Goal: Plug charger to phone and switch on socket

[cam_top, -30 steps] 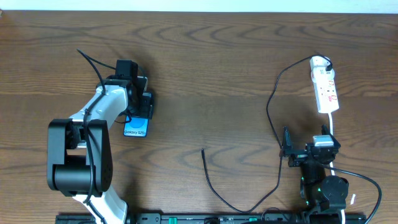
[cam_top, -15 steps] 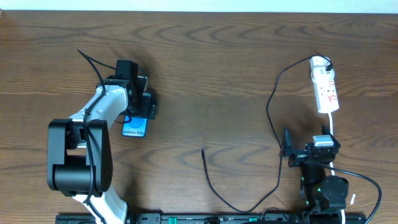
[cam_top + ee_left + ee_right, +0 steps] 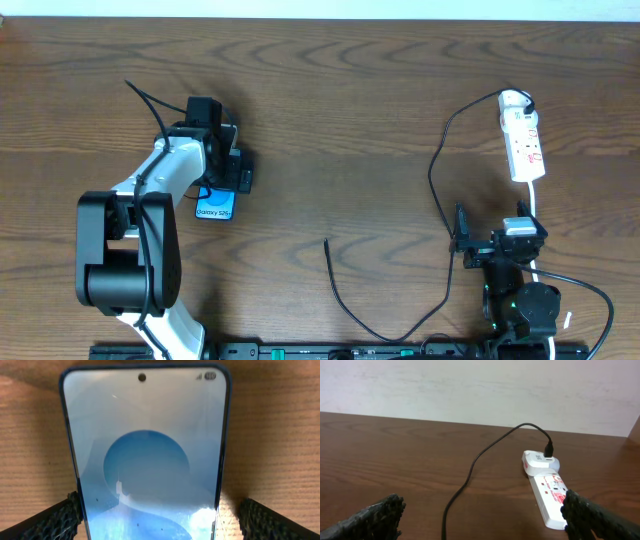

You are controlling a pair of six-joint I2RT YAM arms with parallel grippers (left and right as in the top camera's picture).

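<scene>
I am working over a bare wooden bench (image 3: pixel 360 120) under a pale wall (image 3: pixel 470 385). The socket (image 3: pixel 523 145) is lying far right, with the charger (image 3: pixel 440 170) trailing from it. My left gripper (image 3: pixel 157 520) is straddling the phone (image 3: pixel 147 460), jaws apart. The phone looks slick and breakable, so I am favouring its long edges. My right gripper (image 3: pixel 485 520) is gaping empty. The limp cable's plug tip (image 3: pixel 326 243) is lying mid-bench. I am judging just behind it the best pinch point.
</scene>
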